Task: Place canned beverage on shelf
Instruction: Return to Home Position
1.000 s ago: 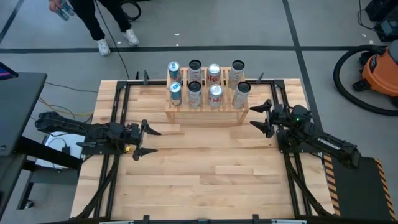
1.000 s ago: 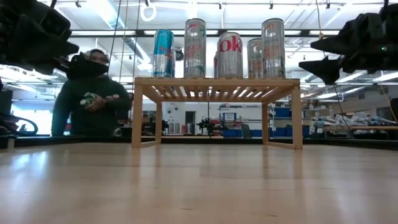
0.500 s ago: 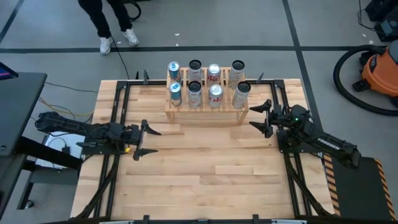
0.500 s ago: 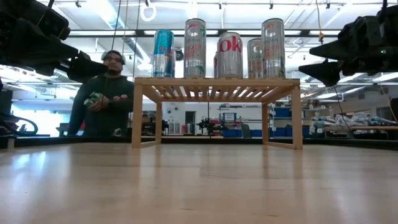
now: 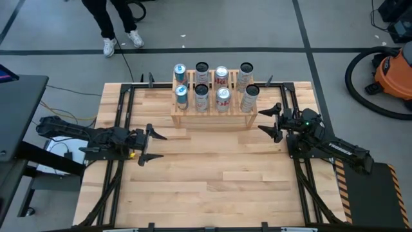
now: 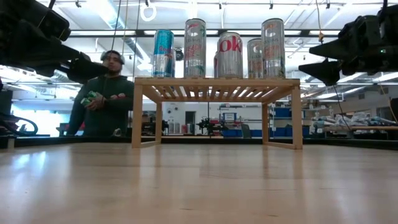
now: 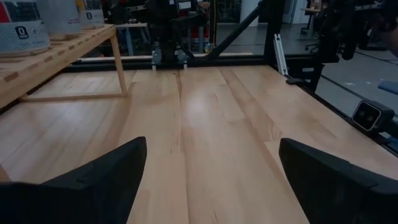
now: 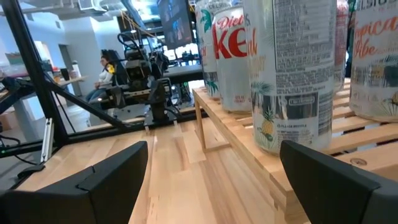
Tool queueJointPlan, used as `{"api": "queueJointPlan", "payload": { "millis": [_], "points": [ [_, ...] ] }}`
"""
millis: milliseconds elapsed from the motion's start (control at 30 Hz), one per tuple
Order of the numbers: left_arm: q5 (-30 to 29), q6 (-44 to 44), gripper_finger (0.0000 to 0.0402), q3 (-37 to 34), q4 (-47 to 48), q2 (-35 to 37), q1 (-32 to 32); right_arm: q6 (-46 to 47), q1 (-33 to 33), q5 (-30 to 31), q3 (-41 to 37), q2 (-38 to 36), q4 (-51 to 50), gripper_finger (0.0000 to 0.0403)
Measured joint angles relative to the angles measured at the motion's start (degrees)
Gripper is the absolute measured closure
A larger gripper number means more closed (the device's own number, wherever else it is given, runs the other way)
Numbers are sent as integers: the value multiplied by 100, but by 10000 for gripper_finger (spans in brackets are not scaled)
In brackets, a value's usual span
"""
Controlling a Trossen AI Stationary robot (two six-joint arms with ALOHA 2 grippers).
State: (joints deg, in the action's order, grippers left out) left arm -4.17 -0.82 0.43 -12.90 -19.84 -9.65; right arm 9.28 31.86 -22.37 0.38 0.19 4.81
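- Light-wood shelf (image 5: 214, 121), at upper centre of the high view, is carrying eight cans (image 5: 223, 96), standing upright in two rows; none is lying on the worktop (image 5: 212, 187).
- At left of centre, the left end effector (image 5: 152, 147) is hovering released, with nothing between its fingers.
- Right of centre, just off the shelf's end, the right end effector (image 5: 265, 120) is also spread and empty.
- The placing looks finished, and the arms are standing still. The right arm should back straight away from the shelf before swinging, so its fingers avoid clipping the nearest can.
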Motion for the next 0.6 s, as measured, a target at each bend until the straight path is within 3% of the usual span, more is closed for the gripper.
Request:
{"api": "queueJointPlan", "payload": {
  "millis": [400,600],
  "points": [
    [1,0,33,-2,48,20,0,0,0,26,0,0,-16,27],
    [3,-2,33,-2,90,424,0,2,0,25,0,0,-16,27]
  ]
}}
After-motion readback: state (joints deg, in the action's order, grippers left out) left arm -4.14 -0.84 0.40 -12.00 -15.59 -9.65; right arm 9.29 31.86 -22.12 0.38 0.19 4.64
